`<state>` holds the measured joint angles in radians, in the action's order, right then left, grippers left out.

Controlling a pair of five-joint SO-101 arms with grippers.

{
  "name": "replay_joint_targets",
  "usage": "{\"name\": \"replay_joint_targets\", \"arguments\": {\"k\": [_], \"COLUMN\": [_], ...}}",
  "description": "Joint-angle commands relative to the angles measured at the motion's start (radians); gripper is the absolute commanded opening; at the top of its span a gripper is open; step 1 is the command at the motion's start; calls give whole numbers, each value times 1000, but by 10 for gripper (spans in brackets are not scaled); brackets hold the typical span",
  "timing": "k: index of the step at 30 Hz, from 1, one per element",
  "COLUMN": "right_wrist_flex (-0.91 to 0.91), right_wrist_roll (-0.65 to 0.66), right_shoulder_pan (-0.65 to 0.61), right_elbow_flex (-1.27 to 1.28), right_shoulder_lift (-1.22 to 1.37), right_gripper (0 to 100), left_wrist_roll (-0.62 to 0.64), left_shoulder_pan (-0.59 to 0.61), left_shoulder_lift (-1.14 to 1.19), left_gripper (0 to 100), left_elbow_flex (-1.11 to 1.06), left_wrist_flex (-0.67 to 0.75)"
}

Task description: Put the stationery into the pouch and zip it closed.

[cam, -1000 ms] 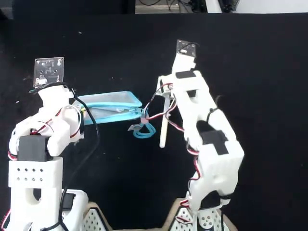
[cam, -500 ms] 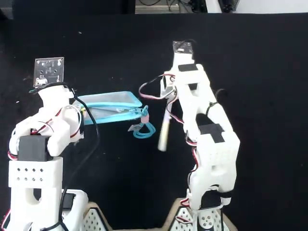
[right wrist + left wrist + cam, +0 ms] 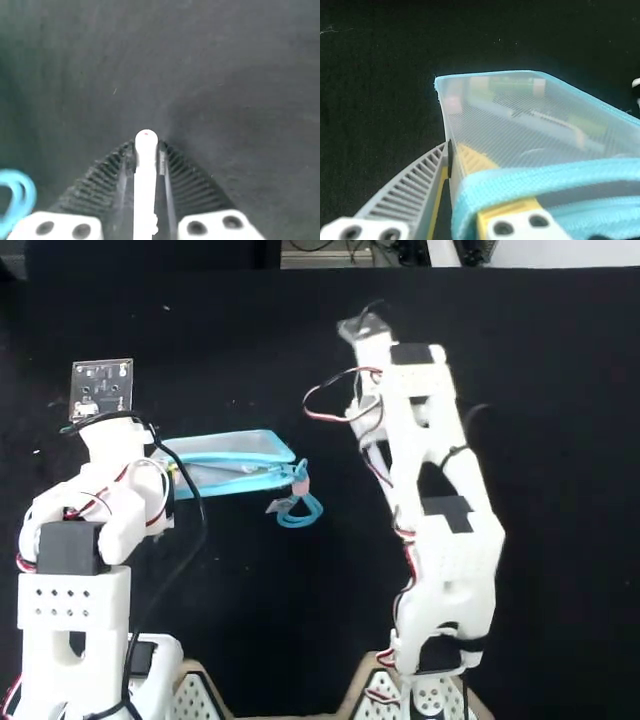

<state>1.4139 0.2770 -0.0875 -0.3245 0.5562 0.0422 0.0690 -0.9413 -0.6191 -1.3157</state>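
Now right pincer clamps white pen, left pincer clamps pouch.

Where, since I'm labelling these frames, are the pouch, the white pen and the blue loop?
pouch (image 3: 530,125), left wrist view, its mesh side wall.
white pen (image 3: 146,170), right wrist view, its shaft near the rounded tip.
blue loop (image 3: 300,518), high view, the cord beside the pouch's end.

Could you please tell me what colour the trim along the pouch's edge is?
Light blue; the pouch trim shows best in the left wrist view.
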Motion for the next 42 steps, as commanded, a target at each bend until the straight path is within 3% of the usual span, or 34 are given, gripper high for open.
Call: {"name": "replay_joint_targets", "arguments": {"k": [1,3,20,22,24,25,33,42], "right_wrist_flex": [44,49,-18,-31,-31,-25,44,49], "right_wrist_roll": [132,153,150,150,150,150,103,94], "right_shoulder_pan": [20,23,25,26,31,35,71,26], "right_elbow_flex": [-28,-24,-7,-1,-8,-10,88,386], "right_shoulder_lift": [24,53,130,143,143,131,-202,-846], "right_gripper": [117,163,138,110,7,15,10,11], "left_wrist_roll": [-6,-6,-6,-6,-6,-6,-6,-6], "left_shoulder_pan": [10,10,10,10,10,10,10,10], "left_shoulder_lift": [3,3,3,3,3,3,3,3], "left_gripper": [32,32,31,31,31,31,31,31], "left_elbow_flex": [-13,-13,-13,-13,-13,-13,-13,-13], "left_wrist_flex": [-3,-3,-3,-3,-3,-3,-3,-3]}}
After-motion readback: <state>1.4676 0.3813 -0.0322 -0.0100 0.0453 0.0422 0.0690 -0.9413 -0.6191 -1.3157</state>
